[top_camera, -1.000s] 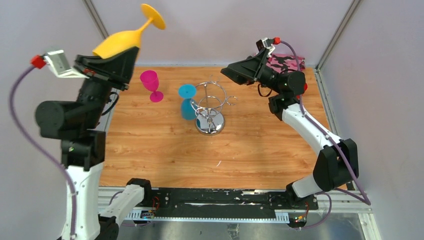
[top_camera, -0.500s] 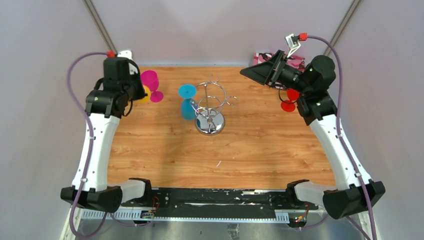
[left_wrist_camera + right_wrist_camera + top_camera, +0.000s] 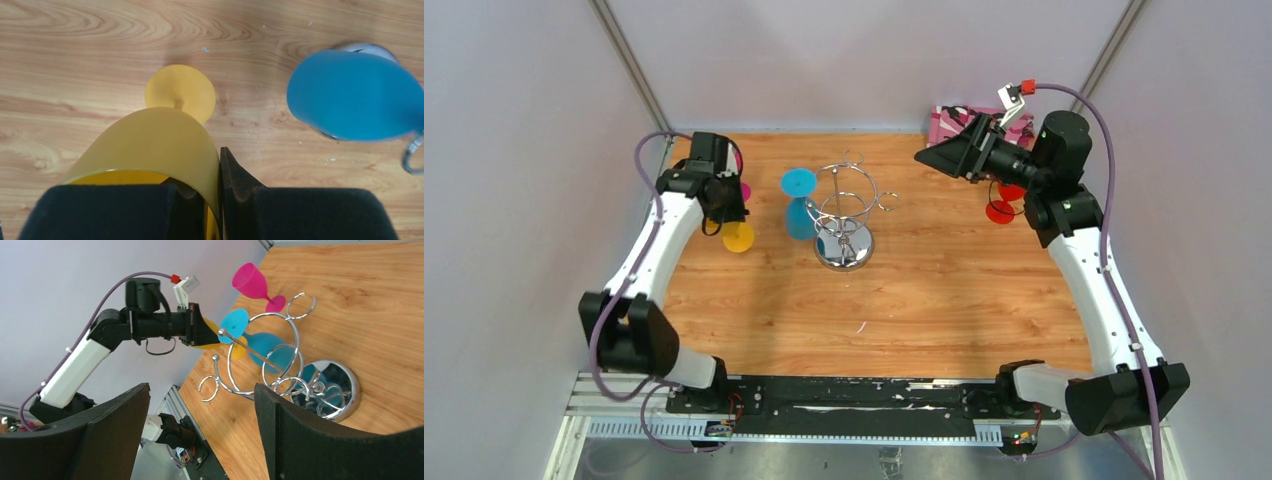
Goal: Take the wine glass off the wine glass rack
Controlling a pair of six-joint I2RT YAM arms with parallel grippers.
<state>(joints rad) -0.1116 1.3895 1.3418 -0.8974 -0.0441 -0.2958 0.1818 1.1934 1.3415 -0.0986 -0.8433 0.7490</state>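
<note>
Left of the rack [image 3: 846,215], left claw [image 3: 207,175] tight on yellow glass [image 3: 150,145]; right claw [image 3: 201,390] wide, empty.

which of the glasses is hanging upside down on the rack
The blue wine glass: it hangs foot-up from the wine glass rack. The yellow one is in the left gripper; the pink glass and red glass are off the rack.

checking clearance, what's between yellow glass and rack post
The blue wine glass, hanging foot-up on the wine glass rack; the top view shows it beside the yellow glass.
</note>
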